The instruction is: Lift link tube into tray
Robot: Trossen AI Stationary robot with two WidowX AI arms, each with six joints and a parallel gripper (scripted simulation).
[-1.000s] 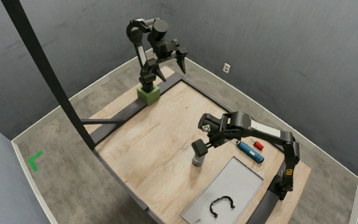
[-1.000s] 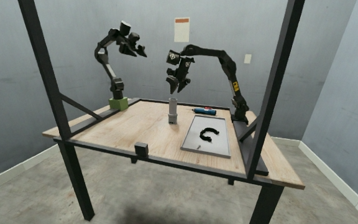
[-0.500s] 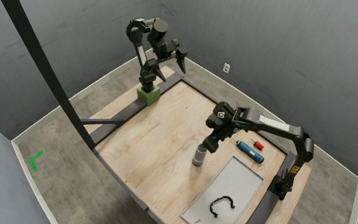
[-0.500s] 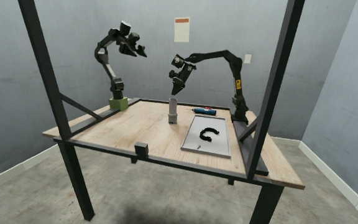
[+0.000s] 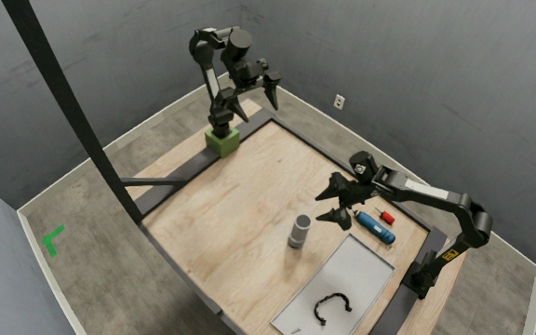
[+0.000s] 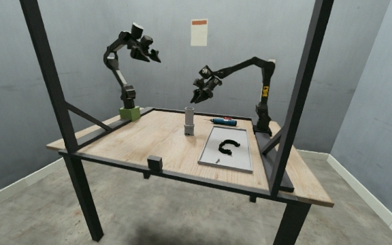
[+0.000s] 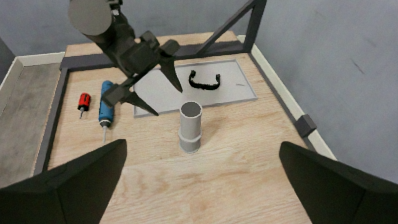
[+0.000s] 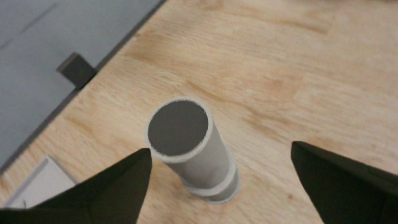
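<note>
A grey link tube (image 5: 301, 226) stands upright on the darker grey joint module (image 5: 295, 244) near the middle of the wooden table. It also shows in the exterior view (image 6: 189, 117), the left wrist view (image 7: 191, 122) and the right wrist view (image 8: 186, 139). The flat grey tray (image 5: 338, 284) lies beside it toward the table's front. My right gripper (image 5: 325, 206) is open and empty, hovering above and to the side of the tube, apart from it. My left gripper (image 5: 259, 102) is open and empty, raised high over the far end of the table.
A black curved part and a small screw (image 5: 296, 330) lie in the tray. A blue screwdriver (image 5: 375, 227) and a red-handled tool (image 5: 385, 216) lie behind the tray. A green block (image 5: 221, 140) carries the left arm's base. Black frame posts stand at the table's edges.
</note>
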